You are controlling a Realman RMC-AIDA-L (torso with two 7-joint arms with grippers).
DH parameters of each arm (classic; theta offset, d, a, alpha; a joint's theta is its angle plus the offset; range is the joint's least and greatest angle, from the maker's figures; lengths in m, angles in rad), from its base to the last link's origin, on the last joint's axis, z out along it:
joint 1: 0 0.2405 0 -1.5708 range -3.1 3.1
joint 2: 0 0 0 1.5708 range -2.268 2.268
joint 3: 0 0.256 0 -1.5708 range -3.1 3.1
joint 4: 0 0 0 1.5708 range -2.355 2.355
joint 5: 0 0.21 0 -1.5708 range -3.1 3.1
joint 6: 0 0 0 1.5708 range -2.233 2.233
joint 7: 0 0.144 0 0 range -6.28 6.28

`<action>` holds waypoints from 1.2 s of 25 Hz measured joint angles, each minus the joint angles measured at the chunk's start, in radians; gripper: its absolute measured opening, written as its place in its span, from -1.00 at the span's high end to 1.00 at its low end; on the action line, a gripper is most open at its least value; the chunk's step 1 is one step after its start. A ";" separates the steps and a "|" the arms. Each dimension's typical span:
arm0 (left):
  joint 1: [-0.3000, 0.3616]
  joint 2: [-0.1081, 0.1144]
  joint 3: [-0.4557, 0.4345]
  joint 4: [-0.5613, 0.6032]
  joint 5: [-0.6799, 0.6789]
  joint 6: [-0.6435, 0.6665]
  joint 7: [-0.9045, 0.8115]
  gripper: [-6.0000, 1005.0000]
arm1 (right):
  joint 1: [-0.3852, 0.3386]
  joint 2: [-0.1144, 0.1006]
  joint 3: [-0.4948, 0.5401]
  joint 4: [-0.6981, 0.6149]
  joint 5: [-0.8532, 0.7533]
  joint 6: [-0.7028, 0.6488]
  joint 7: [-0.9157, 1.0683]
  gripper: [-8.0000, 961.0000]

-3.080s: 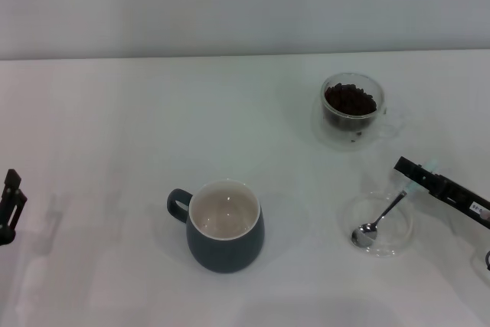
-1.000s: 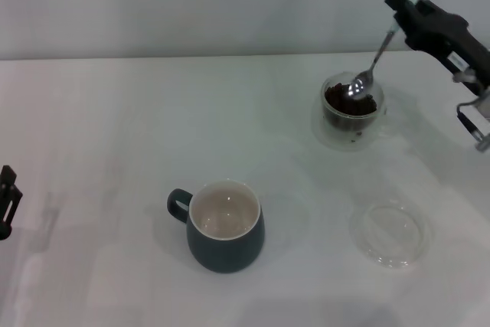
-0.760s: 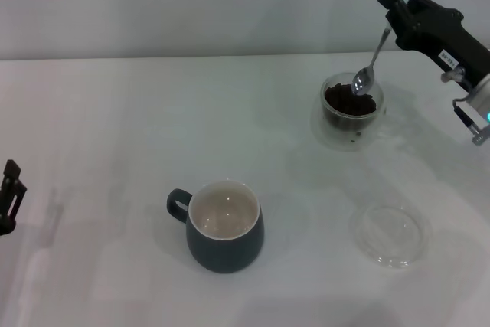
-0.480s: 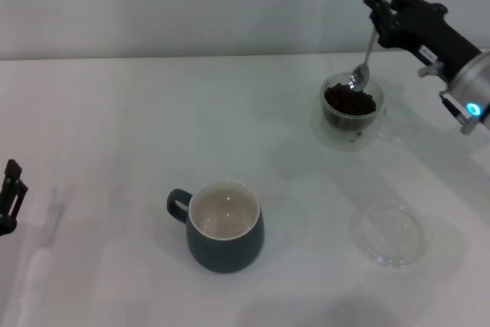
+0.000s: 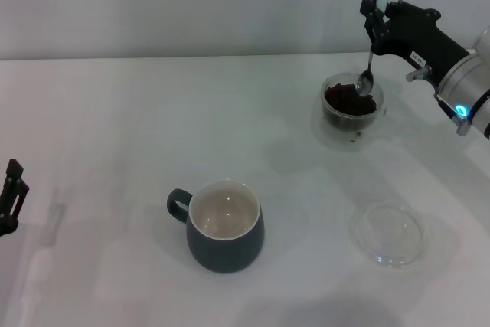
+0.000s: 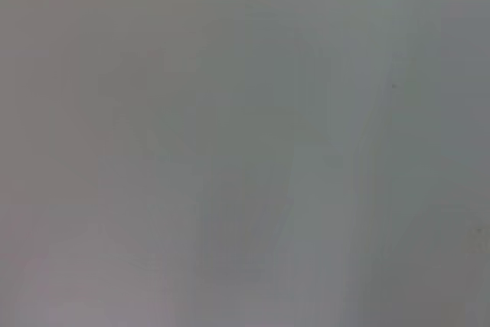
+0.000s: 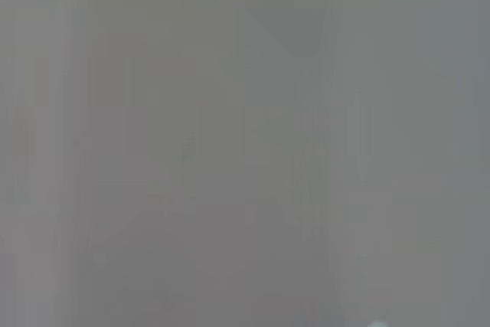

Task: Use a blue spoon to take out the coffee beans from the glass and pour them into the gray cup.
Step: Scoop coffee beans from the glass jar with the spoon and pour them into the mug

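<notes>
In the head view the glass (image 5: 352, 109) stands at the back right, with dark coffee beans (image 5: 348, 99) inside. My right gripper (image 5: 375, 21) is shut on the blue spoon (image 5: 367, 67), which hangs nearly upright with its metal bowl just above the beans at the glass's far rim. The spoon's pale handle end barely shows above the fingers. The gray cup (image 5: 224, 227) stands at the front middle, its handle to the left and its off-white inside bare. My left gripper (image 5: 9, 193) is parked at the left edge. Both wrist views show only blank grey.
A flat clear glass saucer (image 5: 388, 233) lies on the white table (image 5: 115, 128) at the front right, between the glass and the near edge. A pale wall rises behind the table's far edge.
My right gripper lifted the spoon off the saucer, carried it to the glass, then shifted left and turned it upright, lowering its bowl toward the beans. The left arm stayed put.
</notes>
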State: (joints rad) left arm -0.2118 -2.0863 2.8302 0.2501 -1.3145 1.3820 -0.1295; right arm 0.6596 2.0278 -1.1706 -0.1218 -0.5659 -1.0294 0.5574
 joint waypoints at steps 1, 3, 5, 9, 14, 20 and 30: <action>0.000 0.000 0.000 0.000 0.000 0.000 0.000 -0.48 | 0.000 0.000 0.000 0.000 0.000 0.010 0.000 0.68; 0.000 0.000 0.001 0.000 0.000 0.000 0.000 -0.48 | -0.002 0.000 0.000 0.001 0.000 0.025 0.000 0.68; 0.000 0.000 0.003 0.000 0.000 0.000 0.000 -0.48 | -0.003 0.000 0.000 0.002 0.000 0.034 0.000 0.68; 0.004 0.000 0.004 0.000 0.000 0.000 0.000 -0.48 | -0.006 0.000 -0.001 0.003 0.000 0.046 0.002 0.68; 0.008 0.000 0.004 -0.001 0.000 -0.001 0.001 -0.48 | -0.006 0.000 -0.001 0.026 0.002 0.051 0.008 0.68; 0.010 0.000 0.005 -0.005 0.000 -0.003 0.001 -0.48 | 0.000 0.000 -0.005 0.059 0.036 0.051 0.071 0.68; 0.006 0.002 0.002 -0.008 0.000 -0.014 0.001 -0.48 | -0.008 0.000 -0.007 0.064 0.037 0.052 0.263 0.68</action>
State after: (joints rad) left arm -0.2054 -2.0847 2.8319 0.2423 -1.3145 1.3681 -0.1288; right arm 0.6512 2.0278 -1.1776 -0.0578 -0.5290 -0.9774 0.8200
